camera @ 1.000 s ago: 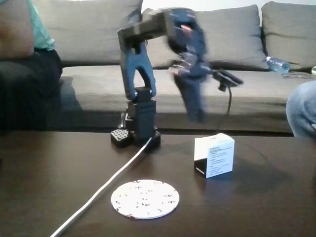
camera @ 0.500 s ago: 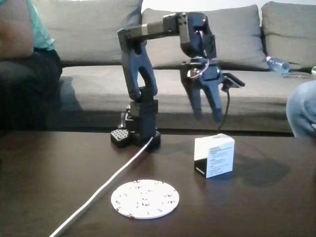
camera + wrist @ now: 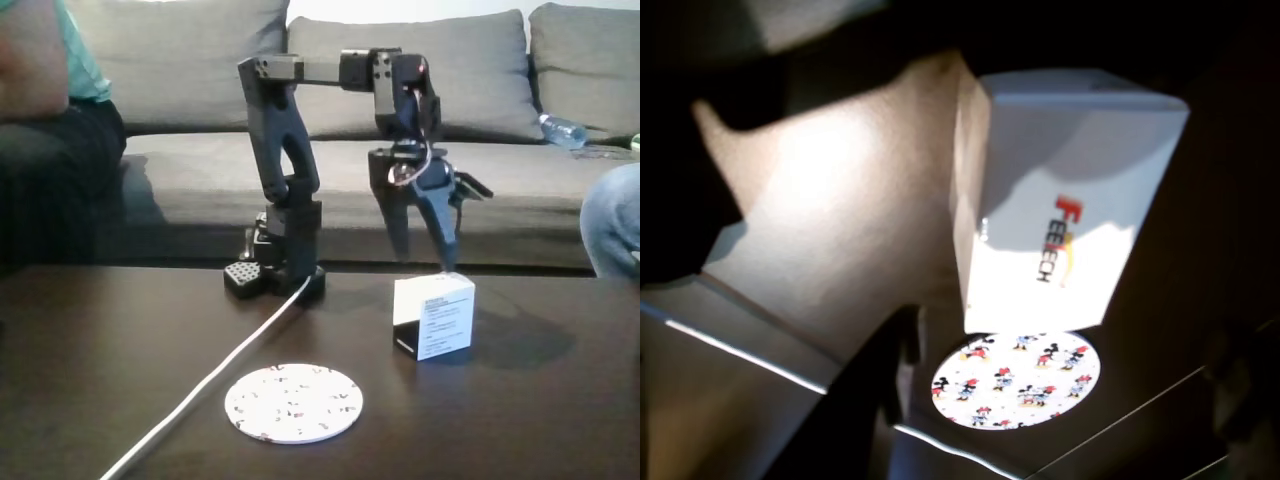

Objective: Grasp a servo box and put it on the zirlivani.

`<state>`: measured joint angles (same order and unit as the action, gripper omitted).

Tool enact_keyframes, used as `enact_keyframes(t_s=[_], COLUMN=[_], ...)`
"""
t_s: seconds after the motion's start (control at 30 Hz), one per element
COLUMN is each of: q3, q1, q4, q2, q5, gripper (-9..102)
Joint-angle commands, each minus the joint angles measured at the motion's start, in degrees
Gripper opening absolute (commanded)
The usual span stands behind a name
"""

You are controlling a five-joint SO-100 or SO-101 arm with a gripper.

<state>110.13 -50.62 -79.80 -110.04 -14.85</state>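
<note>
I have swung over and come down: a second ago my gripper hung blurred and high at mid-frame in the fixed view, and now its two dark fingers, spread wide with nothing between them, point straight down just above the small white cardboard servo box with its black side and face of fine print. The box has not moved; it stands right of centre on the dark brown table, well apart from the flat round white speckled zirlivani at lower centre. In the wrist view the box fills the upper right and the disc lies below it; the glare hides whether my fingertips clear its top. I judge the approach nearly done, the grasp not yet made.
</note>
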Motion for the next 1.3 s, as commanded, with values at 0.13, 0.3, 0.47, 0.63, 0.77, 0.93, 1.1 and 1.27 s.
enact_keyframes(t_s=[0.13,0.3,0.47,0.63,0.77,0.93,1.1,1.27], q3=[2.7,6.5,6.3,3.7,0.4,-2.7,-2.9,-3.6], q1=[-0.3,-0.3,-0.3,-0.4,-0.5,-0.9,-3.0,-2.5], q4=[3.8,7.5,9.8,11.7,11.1,11.7,11.0,9.8], q2=[-1.2,-0.5,5.1,9.7,10.6,10.7,10.7,10.5], q5=[0.1,0.0,-0.4,-0.4,-0.4,0.1,-0.4,-0.4], gripper=[36,36,36,36,33,16,16,15])
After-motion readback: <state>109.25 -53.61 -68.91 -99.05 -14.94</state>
